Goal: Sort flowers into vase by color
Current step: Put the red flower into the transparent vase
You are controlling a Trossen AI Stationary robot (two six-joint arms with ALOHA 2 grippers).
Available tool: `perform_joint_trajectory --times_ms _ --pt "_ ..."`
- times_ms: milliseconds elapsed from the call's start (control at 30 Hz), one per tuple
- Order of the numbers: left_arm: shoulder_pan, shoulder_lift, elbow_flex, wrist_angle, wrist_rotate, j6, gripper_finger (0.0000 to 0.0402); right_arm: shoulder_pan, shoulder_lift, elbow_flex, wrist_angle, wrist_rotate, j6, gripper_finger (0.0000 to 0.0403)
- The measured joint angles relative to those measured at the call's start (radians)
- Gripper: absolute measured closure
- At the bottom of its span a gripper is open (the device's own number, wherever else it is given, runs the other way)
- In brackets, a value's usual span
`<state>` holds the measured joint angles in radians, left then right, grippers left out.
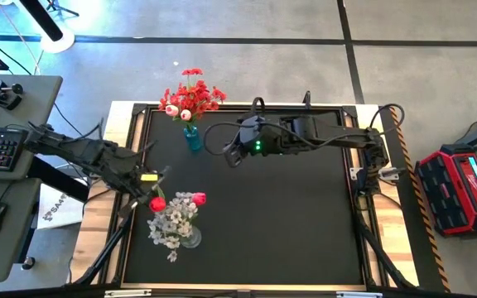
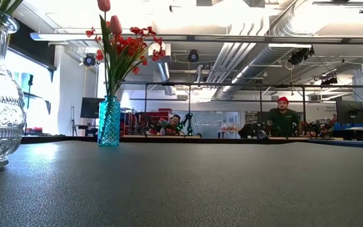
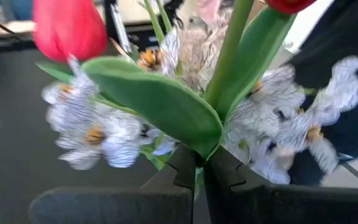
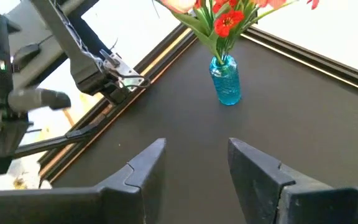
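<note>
We see the left gripper point(image 3: 199, 180) clenched on the green stem point(image 3: 227, 53) of a red tulip point(image 1: 157, 204), its two dark fingers point(image 3: 166, 186) pressed together around the stalk. Just beyond those fingers the tulip's broad leaf point(image 3: 154, 99) spreads over the white blossom sprays point(image 3: 92, 127) crowding the clear glass vase point(image 1: 190, 238), which stands right under the gripper. A second pink-red tulip bud point(image 1: 198, 199) sits beside the held one, just past the fingertips.

Farther off, the right gripper point(image 4: 194, 165) hovers over the middle of the black table point(image 1: 288, 223) with its fingers apart and nothing between them. Ahead of it stands the blue vase point(image 4: 226, 81), holding the red bunch point(image 1: 190, 98) with pink tulip buds mixed in.

Beyond the table, in the low view, a person in a red cap point(image 2: 283, 117) stands in the room.
</note>
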<state>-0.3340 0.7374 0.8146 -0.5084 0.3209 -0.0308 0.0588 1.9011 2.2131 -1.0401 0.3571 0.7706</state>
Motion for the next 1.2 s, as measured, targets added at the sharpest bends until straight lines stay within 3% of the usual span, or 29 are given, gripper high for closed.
perform_joint_trajectory --times_ms 333,833,1200 --pt "-0.029 0.058 0.000 -0.051 0.008 0.036 0.0395 -0.013 0.000 0.000 0.013 -0.040 -0.003 0.0247" --pt "-0.029 0.045 0.000 -0.056 0.007 -0.030 0.0276 -0.013 0.000 0.000 -0.019 -0.051 0.002 0.0247" --pt "-0.029 -0.042 0.000 -0.133 -0.007 -0.091 0.0254 -0.006 0.000 0.000 -0.040 -0.067 0.011 0.0247"
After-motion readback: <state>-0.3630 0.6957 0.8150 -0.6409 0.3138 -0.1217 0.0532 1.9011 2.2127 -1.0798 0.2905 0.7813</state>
